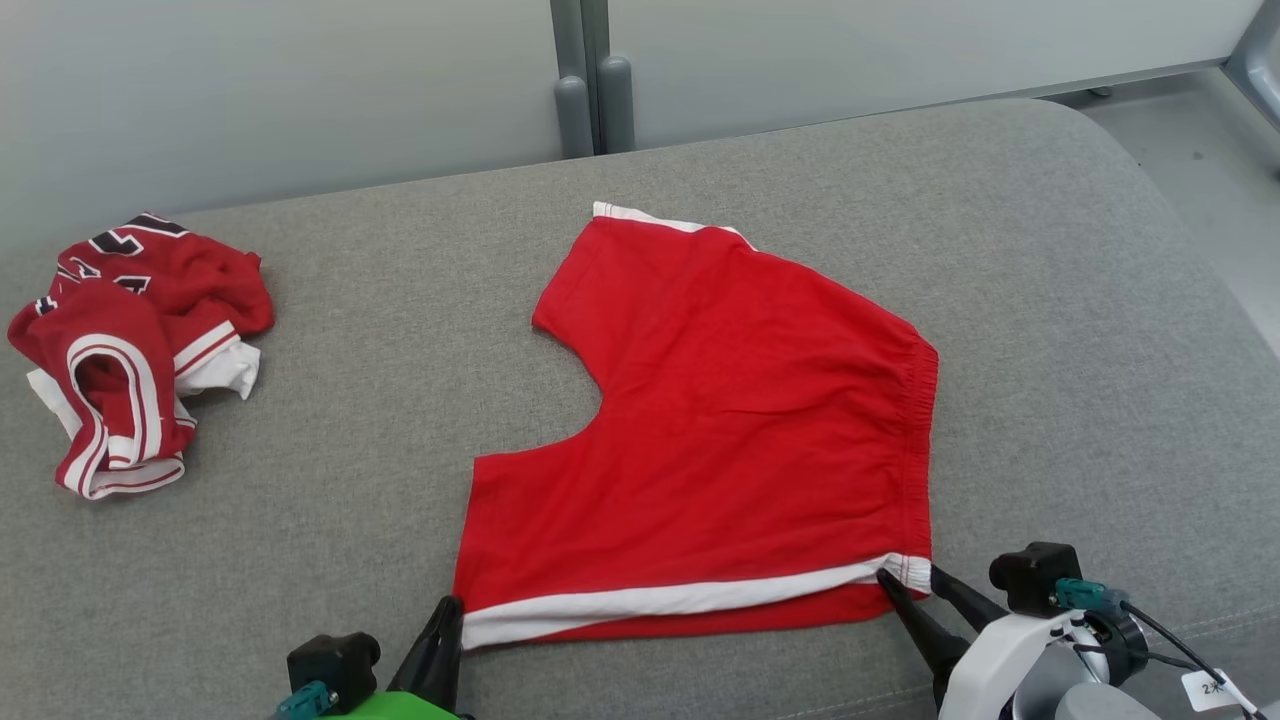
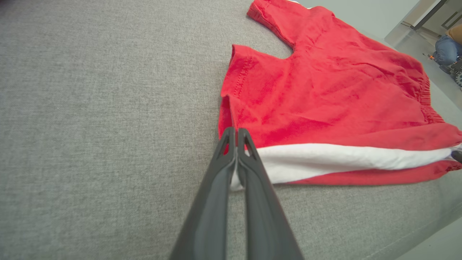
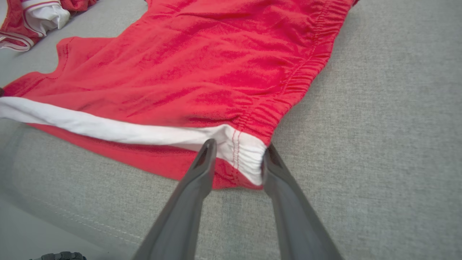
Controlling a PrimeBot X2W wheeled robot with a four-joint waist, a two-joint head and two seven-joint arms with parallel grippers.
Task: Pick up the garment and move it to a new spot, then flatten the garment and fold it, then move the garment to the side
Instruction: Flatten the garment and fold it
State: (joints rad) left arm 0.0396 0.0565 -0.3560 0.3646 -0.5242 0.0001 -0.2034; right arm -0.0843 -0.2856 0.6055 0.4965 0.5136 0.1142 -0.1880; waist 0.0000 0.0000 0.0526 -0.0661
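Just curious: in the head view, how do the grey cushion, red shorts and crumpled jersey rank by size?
1. grey cushion
2. red shorts
3. crumpled jersey, though being bunched up makes it look smaller.

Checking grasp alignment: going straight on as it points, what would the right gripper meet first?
Likely the white-trimmed waistband corner of the red shorts, lying between the open fingers of the right gripper.

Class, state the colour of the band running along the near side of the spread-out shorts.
White band on red shorts; left wrist view shows it best.
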